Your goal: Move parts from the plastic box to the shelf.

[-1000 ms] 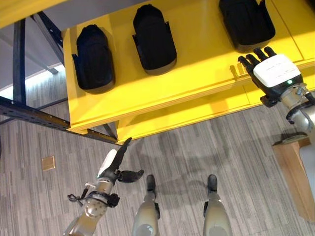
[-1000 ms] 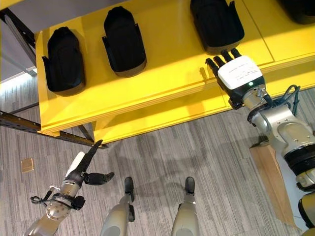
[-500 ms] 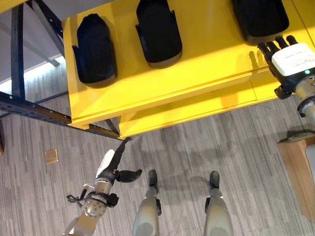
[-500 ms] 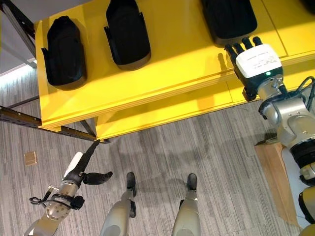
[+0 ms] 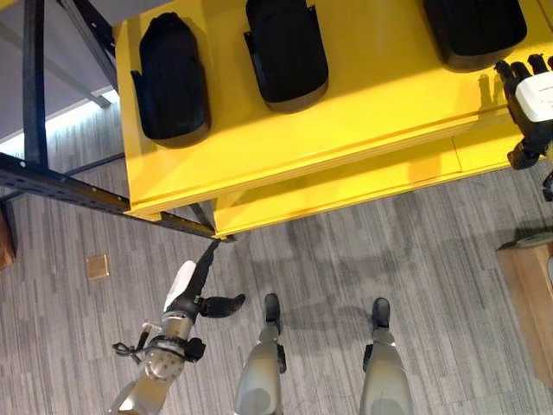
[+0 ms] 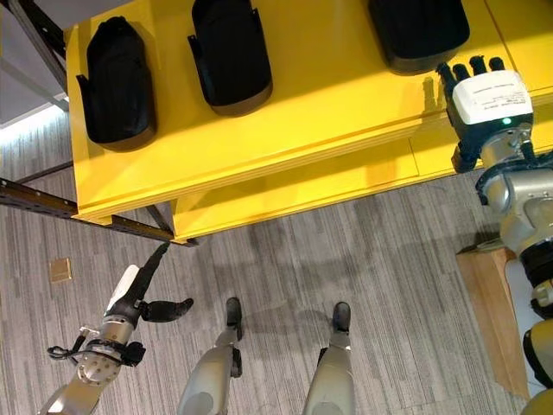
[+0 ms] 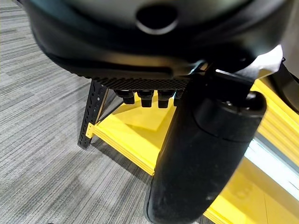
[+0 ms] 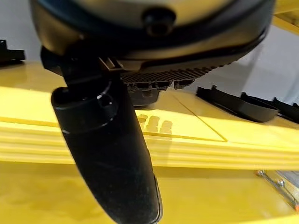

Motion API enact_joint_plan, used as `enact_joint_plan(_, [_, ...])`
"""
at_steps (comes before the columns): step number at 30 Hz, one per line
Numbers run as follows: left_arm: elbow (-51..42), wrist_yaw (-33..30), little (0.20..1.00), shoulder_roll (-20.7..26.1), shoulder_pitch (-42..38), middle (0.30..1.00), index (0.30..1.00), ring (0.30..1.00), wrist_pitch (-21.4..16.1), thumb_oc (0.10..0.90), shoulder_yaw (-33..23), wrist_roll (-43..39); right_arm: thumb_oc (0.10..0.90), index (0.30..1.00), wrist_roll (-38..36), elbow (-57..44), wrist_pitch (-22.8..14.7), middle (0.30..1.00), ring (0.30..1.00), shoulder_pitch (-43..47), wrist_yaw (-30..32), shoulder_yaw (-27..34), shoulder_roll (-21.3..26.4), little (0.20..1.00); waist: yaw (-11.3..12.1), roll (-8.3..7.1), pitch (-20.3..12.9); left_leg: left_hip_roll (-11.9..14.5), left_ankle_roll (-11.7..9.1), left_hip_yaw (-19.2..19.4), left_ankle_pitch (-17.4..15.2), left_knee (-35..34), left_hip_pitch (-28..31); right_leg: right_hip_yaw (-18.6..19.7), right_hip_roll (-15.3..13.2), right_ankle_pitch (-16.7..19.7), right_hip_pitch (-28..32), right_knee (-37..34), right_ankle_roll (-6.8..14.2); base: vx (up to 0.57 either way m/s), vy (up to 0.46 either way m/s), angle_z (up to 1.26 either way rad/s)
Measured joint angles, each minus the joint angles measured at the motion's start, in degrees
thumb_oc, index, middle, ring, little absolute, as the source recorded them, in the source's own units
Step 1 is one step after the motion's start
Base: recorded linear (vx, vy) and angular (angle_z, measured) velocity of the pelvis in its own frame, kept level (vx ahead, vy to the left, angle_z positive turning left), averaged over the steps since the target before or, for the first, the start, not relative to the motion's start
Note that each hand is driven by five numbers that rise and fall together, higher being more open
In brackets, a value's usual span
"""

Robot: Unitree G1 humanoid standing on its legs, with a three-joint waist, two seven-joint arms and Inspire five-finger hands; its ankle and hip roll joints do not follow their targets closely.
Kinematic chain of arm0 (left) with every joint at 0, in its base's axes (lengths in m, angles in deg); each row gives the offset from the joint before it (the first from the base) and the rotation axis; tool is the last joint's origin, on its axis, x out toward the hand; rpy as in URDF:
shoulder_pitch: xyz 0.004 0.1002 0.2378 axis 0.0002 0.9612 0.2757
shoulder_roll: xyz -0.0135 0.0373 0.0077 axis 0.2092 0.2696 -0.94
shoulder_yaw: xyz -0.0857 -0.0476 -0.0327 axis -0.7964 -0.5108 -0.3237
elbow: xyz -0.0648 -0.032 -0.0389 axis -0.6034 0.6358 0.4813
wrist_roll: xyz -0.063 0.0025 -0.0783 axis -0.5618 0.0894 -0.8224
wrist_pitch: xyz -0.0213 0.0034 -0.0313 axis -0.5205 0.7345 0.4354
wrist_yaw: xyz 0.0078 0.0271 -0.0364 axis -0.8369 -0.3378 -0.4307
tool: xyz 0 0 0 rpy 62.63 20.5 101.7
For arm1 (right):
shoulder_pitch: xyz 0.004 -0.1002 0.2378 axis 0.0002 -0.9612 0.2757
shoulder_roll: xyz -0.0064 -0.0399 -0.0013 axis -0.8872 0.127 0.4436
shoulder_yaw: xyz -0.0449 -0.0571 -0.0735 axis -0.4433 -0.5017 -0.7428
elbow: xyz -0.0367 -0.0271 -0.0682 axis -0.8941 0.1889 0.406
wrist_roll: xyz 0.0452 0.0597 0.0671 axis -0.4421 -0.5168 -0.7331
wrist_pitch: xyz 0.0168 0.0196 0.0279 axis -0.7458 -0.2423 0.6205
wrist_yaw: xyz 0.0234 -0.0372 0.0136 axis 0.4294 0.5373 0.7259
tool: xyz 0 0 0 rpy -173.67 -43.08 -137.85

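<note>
Your right hand [image 6: 488,99] hangs over the front edge of the yellow wooden shelf [image 6: 302,121], fingers straight and spread, holding nothing. Several moulded black plastic parts lie on that shelf, among them one at the left end [image 6: 117,82], one beside it [image 6: 229,54], and one just beyond your right fingertips [image 6: 419,33]. Your left hand [image 6: 138,294] is high over the grey striped floor [image 6: 389,259], fingers extended, thumb out, empty.

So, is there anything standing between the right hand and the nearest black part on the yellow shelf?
Nothing visible does. The right hand hangs open over the front edge of the yellow shelf, and only bare yellow surface separates it from the nearest black moulded plastic part.
</note>
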Motion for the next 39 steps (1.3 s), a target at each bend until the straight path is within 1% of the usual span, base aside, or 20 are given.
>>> enact_joint_plan(8, [0.2,-0.5,1.0,0.0,0.1,1.0,1.0,1.0,0.0,0.9,-0.4,-0.7,0.9,1.0,-0.4,0.5,0.3,1.0,1.0,0.1,0.4,0.0,-1.7,1.0,0.2,0.08,0.0,-0.1,0.0,-0.7,0.3,0.3,-0.8,-0.1,-0.1,-0.8,-1.3,2.0,-0.1,0.0,-0.003,0.03])
enact_joint_plan(12, [0.5,-1.2,1.0,-0.1,0.1,1.0,1.0,1.0,0.0,0.9,-0.4,-0.7,0.9,1.0,-0.5,0.6,0.3,1.0,1.0,0.3,0.4,0.0,-1.8,1.0,0.9,0.31,0.1,-0.2,0.1,-0.7,0.5,0.3,-1.3,-0.1,-0.3,-0.8,-1.9,2.4,-0.1,0.0,0.0,0.0])
enact_joint_plan(16, [0.5,-1.2,1.0,-0.2,0.2,1.0,1.0,1.0,0.0,0.9,-0.4,-0.7,0.9,1.0,-0.5,0.6,0.4,1.0,1.0,0.8,0.5,-0.2,-1.8,1.0,1.1,0.64,0.3,-0.7,0.2,-0.9,0.7,0.3,-1.3,-0.1,-0.7,-1.0,-2.0,2.8,0.2,0.0,-0.003,0.03])
enact_joint_plan(19, [0.5,-1.2,1.0,-0.2,0.1,1.0,1.0,1.0,-0.1,0.9,-0.4,-0.7,0.9,1.0,-0.4,0.6,0.4,1.0,1.0,1.0,0.5,-0.8,-1.8,1.0,1.2,0.63,0.3,-0.7,0.2,-1.0,0.7,0.3,-1.5,-0.1,-0.7,-1.3,-2.2,3.3,0.2,0.0,-0.003,0.01])
enact_joint_plan(21, [0.4,-1.3,1.0,-0.2,0.3,1.0,1.0,1.0,-0.1,0.9,-0.5,-0.7,0.9,1.0,-0.4,0.6,0.7,1.0,1.0,3.0,0.5,-2.3,-1.8,1.0,1.2,0.62,0.3,-0.7,0.3,-1.1,1.0,0.4,-2.4,-0.2,-0.7,-1.4,-3.4,4.0,0.1,0.0,-0.006,0.02])
enact_joint_plan(24, [0.5,-1.2,1.0,-0.2,0.3,1.0,1.0,1.0,-0.1,0.9,-0.5,-0.7,0.9,1.0,-0.4,0.7,0.7,1.0,1.0,3.6,0.5,-2.3,-1.8,1.0,1.3,0.59,0.3,-0.7,0.3,-1.2,1.2,0.4,-3.2,-0.3,-0.7,-1.5,-4.2,4.5,0.0,0.0,-0.01,0.04])
enact_joint_plan(28, [0.5,-1.3,1.0,-0.2,0.3,1.0,1.0,1.0,-0.7,0.9,-0.5,-0.8,0.9,1.0,-0.5,5.0,0.7,1.0,1.0,5.2,0.4,-4.3,-2.0,1.0,2.3,0.56,0.3,-0.7,0.3,-1.8,1.2,0.4,-3.4,-0.6,-0.7,-1.5,-4.2,4.5,0.0,0.0,0.004,0.02])
enact_joint_plan(32, [0.5,-1.3,1.0,-0.2,0.3,1.0,1.0,1.0,-0.8,0.9,-0.5,-0.8,0.9,1.0,-1.7,6.6,0.7,1.0,1.0,5.8,0.5,-4.3,-2.5,1.0,2.7,0.55,0.3,-0.7,0.3,-2.0,1.4,0.4,-3.5,-0.7,-0.7,-1.6,-4.2,4.6,0.0,0.0,0.002,0.02])
enact_joint_plan(35, [0.5,-1.3,1.0,-0.2,0.4,1.0,1.0,1.0,-0.8,0.9,-0.5,-0.8,0.9,1.0,-2.7,7.2,0.8,1.0,1.0,7.0,0.5,-4.3,-2.4,1.0,2.7,0.41,0.4,-0.7,0.2,-2.3,1.8,0.4,-4.8,-0.8,-0.7,-1.6,-5.7,5.2,0.0,0.0,0.0,0.01])
enact_joint_plan(39, [0.5,-1.4,1.0,-0.2,0.3,1.0,1.0,1.0,-0.8,0.9,-0.5,-0.8,0.9,1.0,-2.8,7.2,0.8,1.0,1.0,7.1,0.5,-4.5,-2.5,1.0,2.7,0.3,0.5,-0.8,0.1,-2.3,1.8,0.4,-4.9,-0.8,-0.7,-1.6,-5.8,5.3,0.0,0.0,0.0,0.0])
